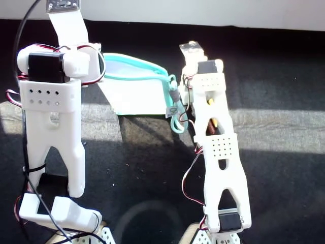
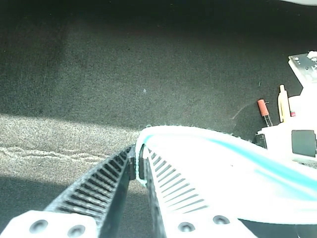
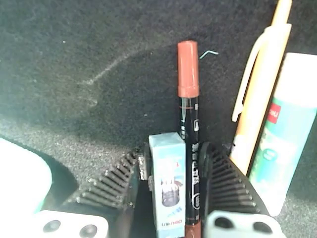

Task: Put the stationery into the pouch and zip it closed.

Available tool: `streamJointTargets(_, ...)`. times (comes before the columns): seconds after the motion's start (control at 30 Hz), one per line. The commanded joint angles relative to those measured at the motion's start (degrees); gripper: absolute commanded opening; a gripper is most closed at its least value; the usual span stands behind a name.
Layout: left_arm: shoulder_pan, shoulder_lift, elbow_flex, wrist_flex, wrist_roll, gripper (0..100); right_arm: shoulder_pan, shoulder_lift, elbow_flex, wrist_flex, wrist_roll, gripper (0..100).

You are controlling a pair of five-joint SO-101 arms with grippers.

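A white pouch (image 1: pixel 134 89) with a teal zipper rim lies on the dark mat between the two arms. My left gripper (image 2: pixel 138 152) is shut on the pouch's teal edge (image 2: pixel 148 134) at its left end. My right gripper (image 3: pixel 174 148) is down on the mat, its fingers (image 3: pixel 124 181) pressed against a small light-blue box (image 3: pixel 167 188) and a black marker with a red-brown cap (image 3: pixel 188 94) lying side by side. Next to them lie a cream pen (image 3: pixel 262 84) and a white-and-green glue stick (image 3: pixel 285 134). The marker (image 2: pixel 264 112) and the cream pen (image 2: pixel 282 102) also appear beyond the pouch.
The left arm (image 1: pixel 51 107) and right arm (image 1: pixel 219 152) stand over a black mat (image 1: pixel 152 193) crossed by a sunlit band. The pouch's teal strap (image 1: pixel 176 119) hangs close to the right arm. A pale wall edge (image 1: pixel 203 10) runs along the back.
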Motion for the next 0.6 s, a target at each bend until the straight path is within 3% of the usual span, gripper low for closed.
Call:
streamJointTargets(0.0, -0.04, 1.98, 3.56, 2.02, -0.44, 1, -0.84, -6.11, -4.26, 1.8, 0.44, 21.1)
streamJointTargets(0.57, -0.4, 1.98, 3.56, 2.02, -0.44, 1, -5.05, -5.49, 1.36, 3.3, 0.53, 20.9)
